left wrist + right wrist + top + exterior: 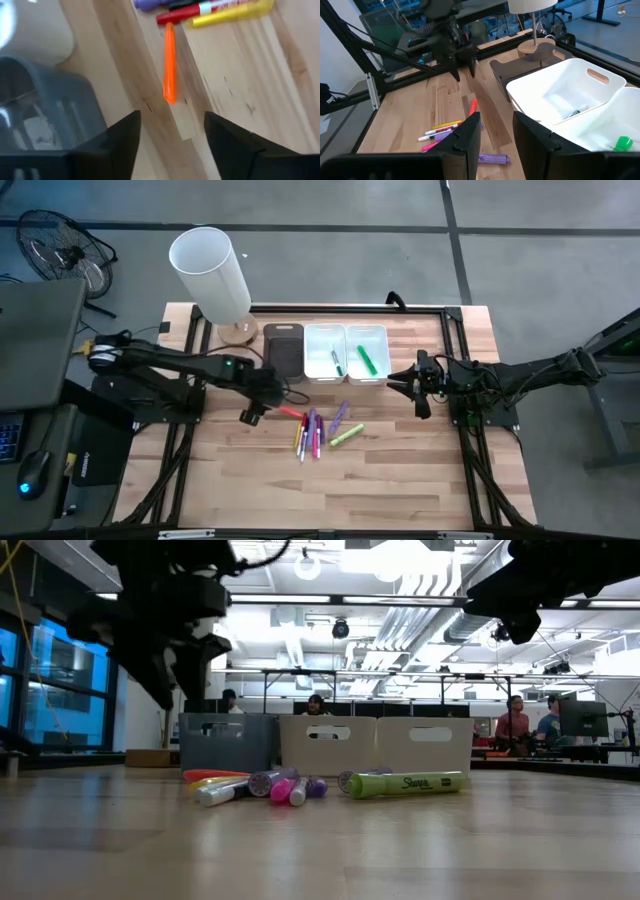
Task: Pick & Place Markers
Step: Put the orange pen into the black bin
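High view: left gripper (252,416) over the bench (420,480), jaws spread and empty, just beside the red-orange marker (291,412). Loose cluster of markers (318,432) right of it, a bright green one (346,436) at its edge. Behind: 1 dark bin (283,350) and 2 white bins (345,352), a green marker (367,360) in the right one, a white lamp (212,275) at the back left. Right gripper (411,387) parked near the right white bin, well apart from the cluster.

Low view: markers lying flat in front of the 3 bins; people seated far behind.

Left wrist view: jaws wide apart, nothing between them, hanging clear above the bench, orange marker just ahead.

Right wrist view: right jaws partly open, empty, white bins close by.
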You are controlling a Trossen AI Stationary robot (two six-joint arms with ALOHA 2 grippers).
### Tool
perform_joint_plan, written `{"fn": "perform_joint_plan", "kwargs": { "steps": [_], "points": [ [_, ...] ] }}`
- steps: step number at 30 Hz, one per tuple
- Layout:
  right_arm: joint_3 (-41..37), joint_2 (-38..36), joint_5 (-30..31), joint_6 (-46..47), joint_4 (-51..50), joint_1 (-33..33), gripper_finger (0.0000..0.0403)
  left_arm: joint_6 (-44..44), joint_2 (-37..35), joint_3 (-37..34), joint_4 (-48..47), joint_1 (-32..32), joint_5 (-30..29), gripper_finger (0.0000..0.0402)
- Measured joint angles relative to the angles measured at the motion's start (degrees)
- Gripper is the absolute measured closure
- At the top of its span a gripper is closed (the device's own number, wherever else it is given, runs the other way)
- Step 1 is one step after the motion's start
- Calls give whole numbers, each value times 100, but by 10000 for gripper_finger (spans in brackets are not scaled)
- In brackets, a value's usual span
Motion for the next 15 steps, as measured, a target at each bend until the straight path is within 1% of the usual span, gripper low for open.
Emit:
{"fn": "perform_joint_plan", "kwargs": {
  "steps": [3,6,10,15],
  "points": [
    [0,0,0,0,0,1,300,352,362,64,8,0,2,147],
    [0,0,0,0,0,1,299,664,688,132,77,0,0,127],
    [0,0,0,0,0,1,299,789,1181,329,129,0,-82,122],
    [0,0,0,0,-1,1,299,488,1578,691,127,0,8,122]
  ]
}}
